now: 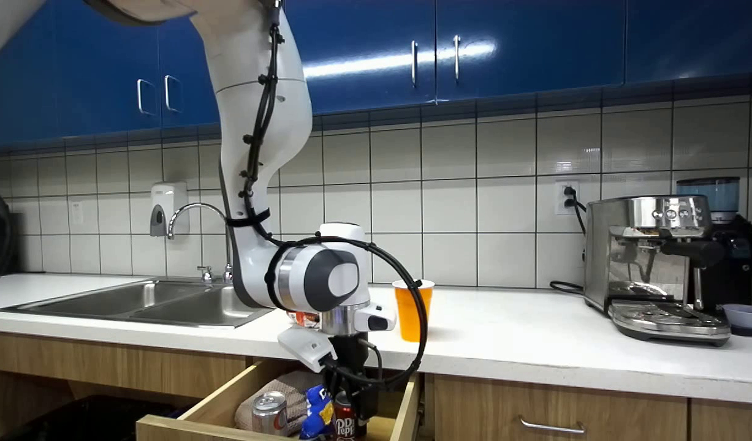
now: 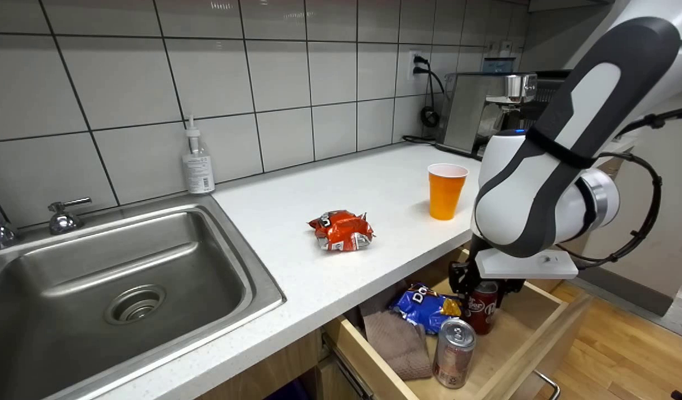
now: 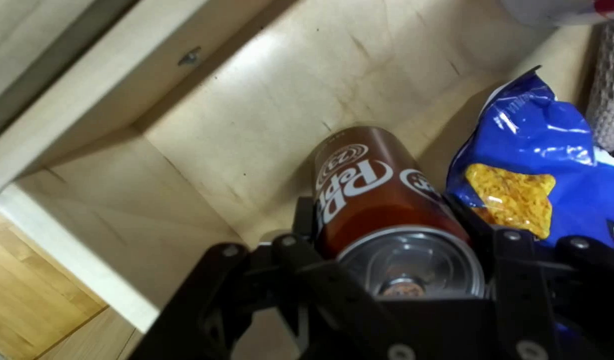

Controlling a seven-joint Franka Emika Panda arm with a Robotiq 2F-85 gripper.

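Note:
My gripper (image 1: 351,404) points down into an open wooden drawer (image 2: 532,353). Its black fingers press on both sides of a dark red Dr Pepper can (image 2: 481,314), with no gap visible in the wrist view (image 3: 382,185). The can's silver top faces my palm. I cannot tell whether its base is lifted off the drawer floor. A blue chip bag (image 3: 527,145) lies right beside one finger; it also shows in an exterior view (image 2: 424,306). A silver can (image 2: 455,353) stands nearby in the drawer. A brown towel (image 2: 396,344) lies behind it.
The white counter edge (image 2: 252,328) overhangs the drawer's back. On the counter are an orange cup (image 2: 446,191), a red chip bag (image 2: 343,230), a soap bottle (image 2: 198,166) and a coffee machine (image 1: 651,263). A steel sink (image 2: 135,266) is set into it. Blue cabinets (image 1: 363,55) hang above.

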